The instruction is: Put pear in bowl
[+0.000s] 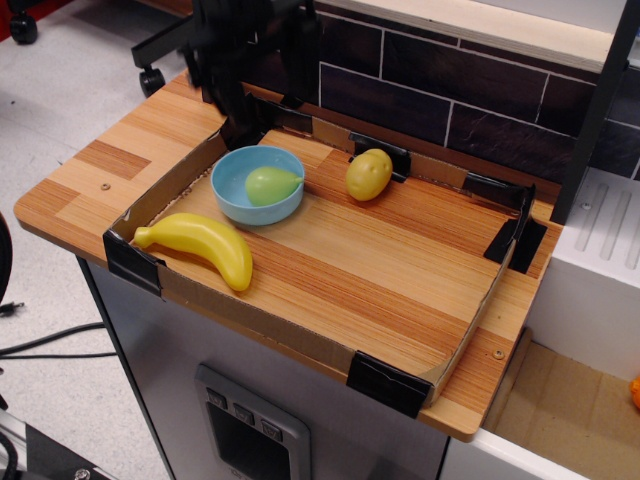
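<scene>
The light green pear (271, 185) lies inside the light blue bowl (232, 191), its tapering end pointing right. The bowl stands at the back left of the cardboard-edged tray. My black gripper (262, 100) is above and behind the bowl, raised off it. Its fingers (235, 105) stand apart and hold nothing; the upper part of the arm runs out of the top of the frame.
A yellow banana (200, 245) lies in the tray's front left corner. A yellow-brown potato-like fruit (368, 174) sits right of the bowl near the back wall. The tray's cardboard rim (300, 345) has black taped corners. A dark tiled wall stands behind.
</scene>
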You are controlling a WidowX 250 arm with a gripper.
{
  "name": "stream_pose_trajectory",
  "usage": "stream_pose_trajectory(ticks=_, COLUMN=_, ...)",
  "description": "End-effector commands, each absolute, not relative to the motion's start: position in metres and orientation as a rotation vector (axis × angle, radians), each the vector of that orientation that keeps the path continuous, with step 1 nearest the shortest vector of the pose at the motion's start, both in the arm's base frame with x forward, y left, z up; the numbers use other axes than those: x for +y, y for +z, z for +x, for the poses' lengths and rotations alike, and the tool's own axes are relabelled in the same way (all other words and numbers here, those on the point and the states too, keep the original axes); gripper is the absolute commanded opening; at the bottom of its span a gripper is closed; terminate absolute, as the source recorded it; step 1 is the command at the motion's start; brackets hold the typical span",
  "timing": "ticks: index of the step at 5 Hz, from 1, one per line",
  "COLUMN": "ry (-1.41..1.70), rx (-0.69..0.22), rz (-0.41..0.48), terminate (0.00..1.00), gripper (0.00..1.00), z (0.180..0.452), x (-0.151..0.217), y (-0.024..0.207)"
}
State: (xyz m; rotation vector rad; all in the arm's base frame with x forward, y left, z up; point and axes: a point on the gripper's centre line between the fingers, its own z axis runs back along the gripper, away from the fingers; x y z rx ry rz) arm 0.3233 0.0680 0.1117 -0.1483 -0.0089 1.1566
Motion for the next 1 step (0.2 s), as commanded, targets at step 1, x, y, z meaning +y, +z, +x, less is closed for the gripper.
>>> stream_pose_trajectory(ticks=1, ry=1.155, rx=-0.077, rz=-0.168, terminate=1.00, gripper=1.00, z=0.3311, x=0.0724, y=0.1362)
